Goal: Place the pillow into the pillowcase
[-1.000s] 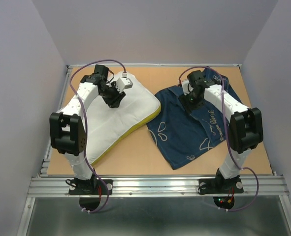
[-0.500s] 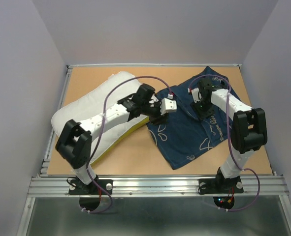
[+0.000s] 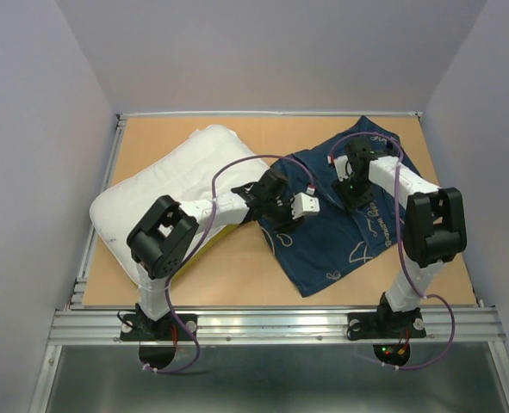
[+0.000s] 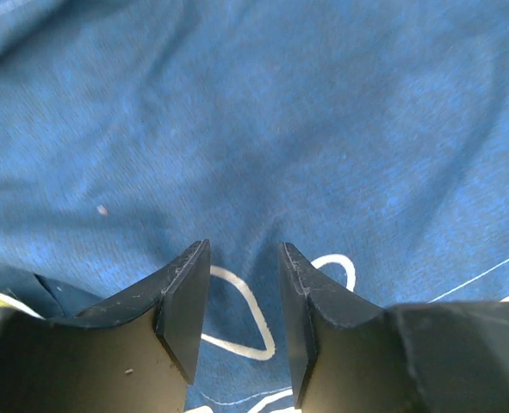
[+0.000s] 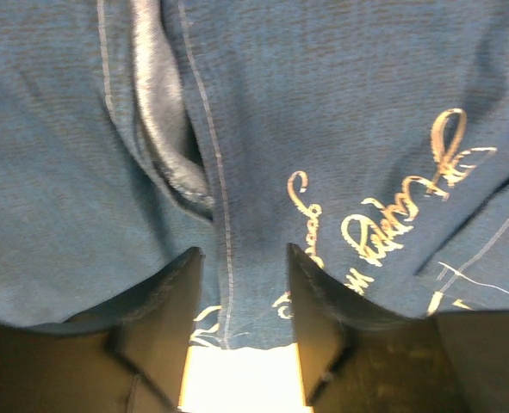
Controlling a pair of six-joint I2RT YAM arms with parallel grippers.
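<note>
On the tan table [image 3: 237,275] the pillow [image 3: 164,185] lies left, the pillowcase [image 3: 323,241] just beside. Over the cloth the left gripper [image 4: 244,248] hangs with jaws parted; the right gripper [image 5: 244,251] straddles a hem [image 5: 222,206] (grip unclear), probably to open it.

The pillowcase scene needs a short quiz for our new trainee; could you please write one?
1. True or false: the pillow is already inside the pillowcase.
2. What lies beneath both the left hand and the right hand? A. the pillow B. the pillowcase C. bare table
3. Fill in: in the top view, the pillow lies to the ___ of the pillowcase.
Key: 1 false; 2 B; 3 left.
</note>
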